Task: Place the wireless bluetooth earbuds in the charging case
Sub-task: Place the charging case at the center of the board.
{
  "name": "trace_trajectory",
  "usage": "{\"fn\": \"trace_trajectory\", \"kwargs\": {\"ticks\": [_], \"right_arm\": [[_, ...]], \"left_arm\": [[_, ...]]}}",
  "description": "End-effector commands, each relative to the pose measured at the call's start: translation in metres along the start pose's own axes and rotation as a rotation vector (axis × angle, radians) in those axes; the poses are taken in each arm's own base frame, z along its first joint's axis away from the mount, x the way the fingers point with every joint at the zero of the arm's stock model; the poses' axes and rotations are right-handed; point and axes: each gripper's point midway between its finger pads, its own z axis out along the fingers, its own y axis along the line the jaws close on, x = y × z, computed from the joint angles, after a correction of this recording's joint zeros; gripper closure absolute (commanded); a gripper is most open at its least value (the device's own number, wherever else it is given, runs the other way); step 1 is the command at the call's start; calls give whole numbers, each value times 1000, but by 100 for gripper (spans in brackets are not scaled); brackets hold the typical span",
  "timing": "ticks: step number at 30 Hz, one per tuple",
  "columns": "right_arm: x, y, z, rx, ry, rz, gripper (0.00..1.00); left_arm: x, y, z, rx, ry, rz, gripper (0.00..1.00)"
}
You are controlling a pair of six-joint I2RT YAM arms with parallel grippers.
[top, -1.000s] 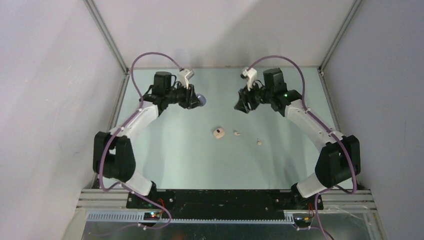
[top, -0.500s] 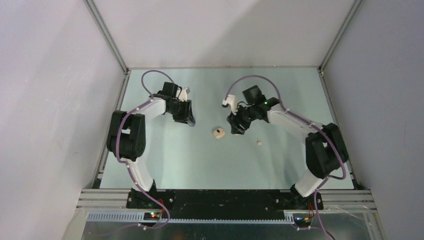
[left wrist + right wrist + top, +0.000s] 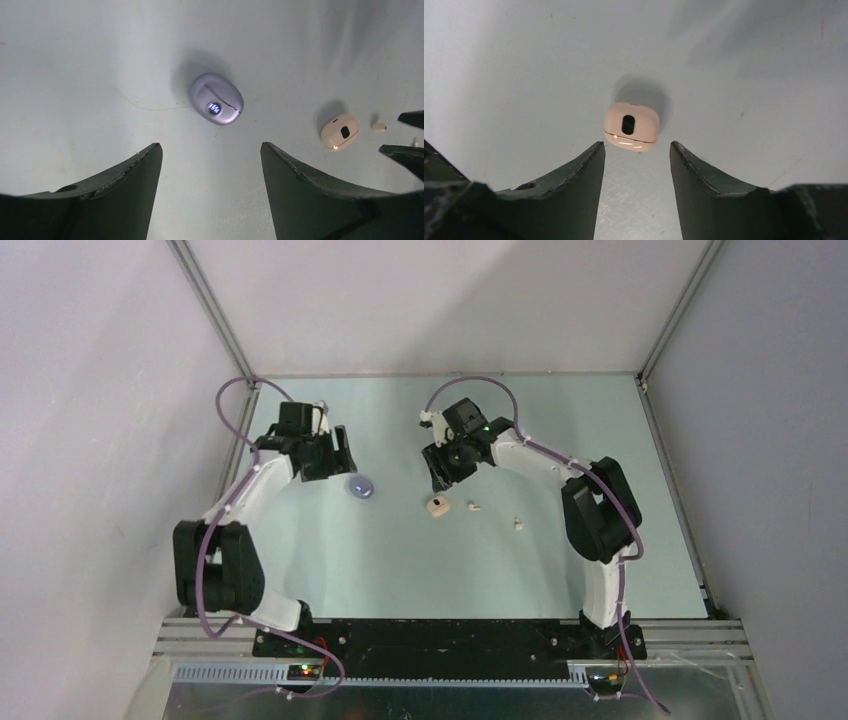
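A lavender charging case [image 3: 359, 487] [image 3: 216, 99] lies shut on the table, a small light glowing on its front. My left gripper [image 3: 337, 471] [image 3: 211, 145] stands open just short of it, with nothing between its fingers. A cream charging case [image 3: 437, 505] [image 3: 631, 125] [image 3: 340, 131] with a dark oval mark sits near the table's middle. My right gripper [image 3: 438, 483] [image 3: 636, 145] is open right behind it, fingertips still above and short of it. Two whitish wireless bluetooth earbuds [image 3: 474, 506] [image 3: 378, 127] [image 3: 518, 525] lie loose to the right of the cream case.
The pale green table [image 3: 380, 560] is bounded by grey walls and metal frame posts at the back corners. In the left wrist view, the right gripper's dark fingers [image 3: 411, 119] show at the right edge.
My left gripper has opened and let go of the lavender case, which now rests on the table, and it has drawn back left. The right gripper has swung left to the cream case.
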Motion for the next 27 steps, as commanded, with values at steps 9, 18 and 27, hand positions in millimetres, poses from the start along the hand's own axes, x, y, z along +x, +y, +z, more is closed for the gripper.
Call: {"fn": "trace_trajectory", "kwargs": {"ticks": [9,18,27], "right_arm": [[16,25,1,43,249,388,37],[30,32,8,113,316,465,12],[23,25,38,118,305,532,25]], "left_arm": [[-1,14,-29,-79,-105,-162,24],[6,8,-29,-51,-83,-198,25],[9,13,-38,-67,-115,-174,26]]}}
